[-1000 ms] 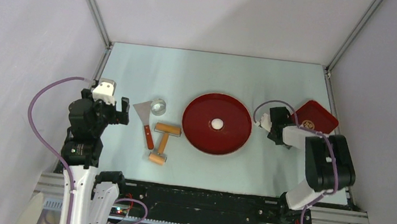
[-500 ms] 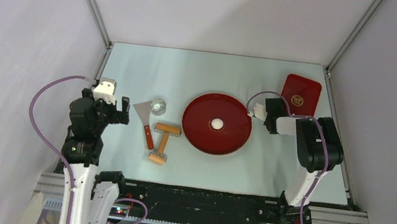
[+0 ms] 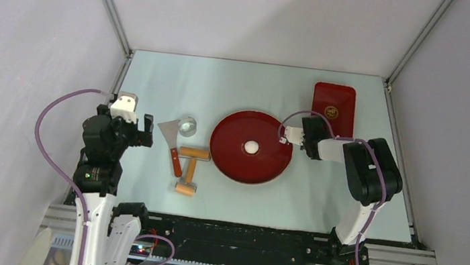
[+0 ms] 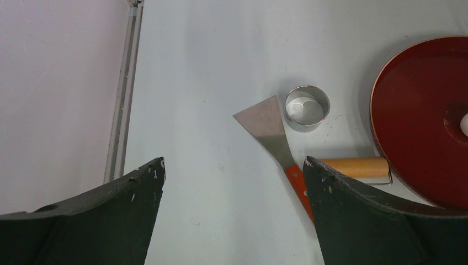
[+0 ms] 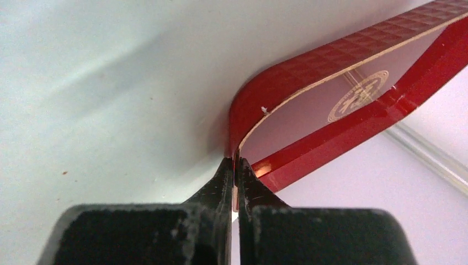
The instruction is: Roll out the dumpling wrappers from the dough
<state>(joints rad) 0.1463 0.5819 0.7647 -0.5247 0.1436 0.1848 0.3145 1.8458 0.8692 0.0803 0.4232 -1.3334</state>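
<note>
1. We see the dough (image 3: pixel 251 147), a small white ball, at the centre of the round red plate (image 3: pixel 217 145) on the pale table (image 3: pixel 245 86).
2. The only markings we find are a round emblem on the plate, around the dough, and a round gold emblem (image 5: pixel 357 96) on the floor of the rectangular red tray (image 3: pixel 334 104). Its characters are too small for us to read.
3. From above, the right gripper (image 5: pixel 235 161) sits at 2 o'clock from the dough, just past the plate's rim. Its fingers are pressed together on the thin edge at a corner of the tray.
4. The wooden rolling pin (image 3: pixel 194 152) lies at 8 o'clock from the dough, its roller just beside the plate's rim, with no gripper on it.
5. A red-handled scraper (image 3: pixel 170 129) and a shiny ring cutter (image 3: pixel 187 125) lie farther out at 9 o'clock, close together.
6. Beyond them, also at 9 o'clock and well apart from the dough, we see the left gripper (image 4: pixel 233 163) with its fingers spread wide, holding nothing.
</note>
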